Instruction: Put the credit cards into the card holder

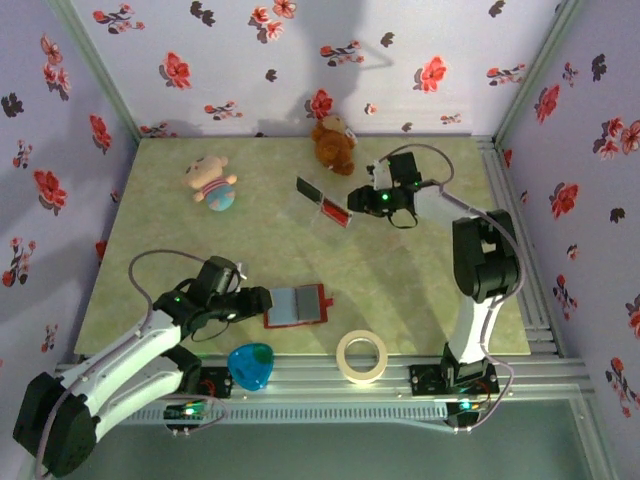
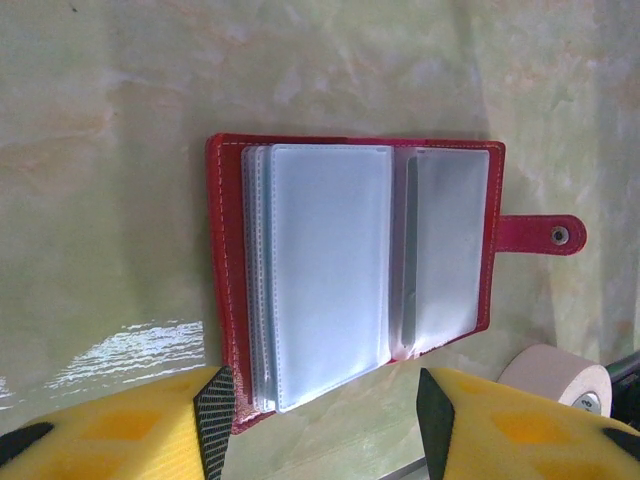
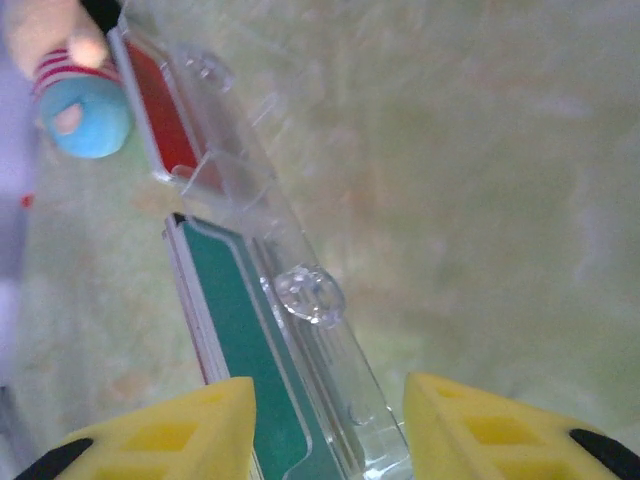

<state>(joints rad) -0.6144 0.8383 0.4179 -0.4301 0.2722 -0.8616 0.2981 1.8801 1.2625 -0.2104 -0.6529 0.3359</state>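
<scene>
My left tool [image 2: 322,400] is partly open at the left edge of the open card holder [image 2: 350,270], which lies flat on the near worktop [image 2: 100,200]. My right tool [image 3: 328,400] is part open over the teal and red credit cards [image 3: 225,340], far centre.

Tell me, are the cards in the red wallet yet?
Not yet. Done: the card holder lies open, sleeves looking empty. In hand: the right gripper hovers open over the teal card; the left gripper sits open at the holder's edge. Left: every card goes in.

No legible text or labels.
</scene>
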